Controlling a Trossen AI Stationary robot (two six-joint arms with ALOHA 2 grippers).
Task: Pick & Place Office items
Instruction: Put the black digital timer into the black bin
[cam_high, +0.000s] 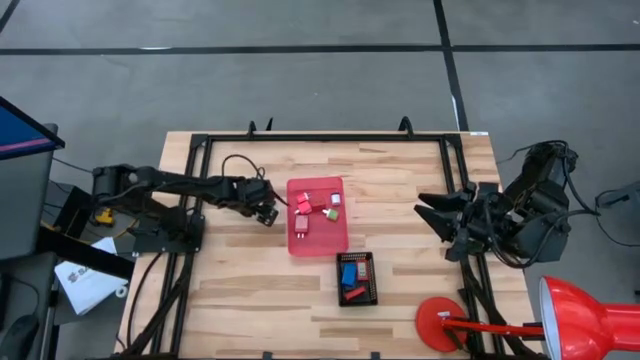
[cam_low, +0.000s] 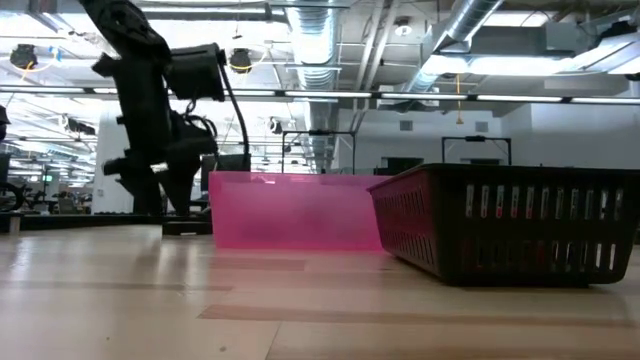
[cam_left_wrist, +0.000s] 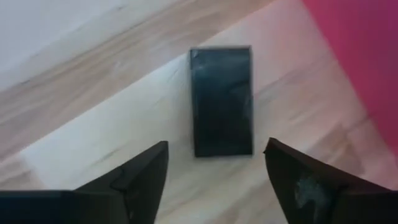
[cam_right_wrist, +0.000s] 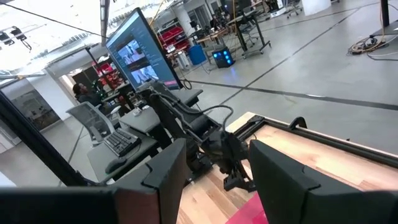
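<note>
Black and flat, one office piece lies on bare wood just outside the pink tray edge, directly under the left gripper, whose fingers are spread wide on either side of it without touching. Other pieces sit in the pink tray and the black basket. The right gripper waits spread apart at the table's right edge. No writing is legible on the pieces.

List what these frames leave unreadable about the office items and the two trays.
- Pink tray, low view: its frosted wall hides the items inside.
- Black basket, low view: only red glimpses through the slots.
- Items on the pink tray, high view: too small to identify.
- Black piece, left wrist view, ahead of the open left hand: what kind of item it is stays unclear.
</note>
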